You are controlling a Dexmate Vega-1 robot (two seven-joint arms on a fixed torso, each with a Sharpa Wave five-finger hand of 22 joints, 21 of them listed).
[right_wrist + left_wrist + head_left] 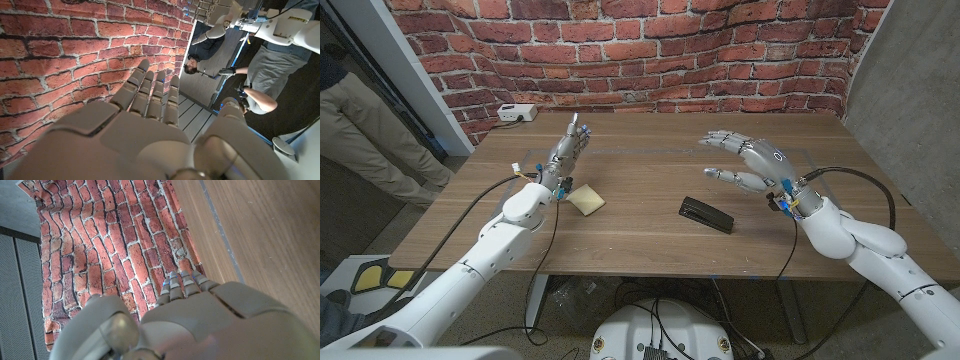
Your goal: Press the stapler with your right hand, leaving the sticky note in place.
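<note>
A black stapler [706, 214] lies on the wooden table [650, 235], right of the middle. A yellow sticky note [586, 199] lies to its left, apart from it. My right hand [745, 160] hovers above the table behind and to the right of the stapler, fingers spread, holding nothing. My left hand [567, 152] stands raised behind the sticky note, fingers straight and pointing away, empty. The right wrist view shows the palm of my right hand [130, 130] against the brick wall. In the left wrist view the palm of my left hand [200, 320] shows over the table.
A white box with a cable [517, 113] sits at the table's far left corner. A brick wall [640, 50] stands behind the table. A person's legs [360, 130] stand at the left. Other people and a robot arm [260, 25] are visible in the right wrist view.
</note>
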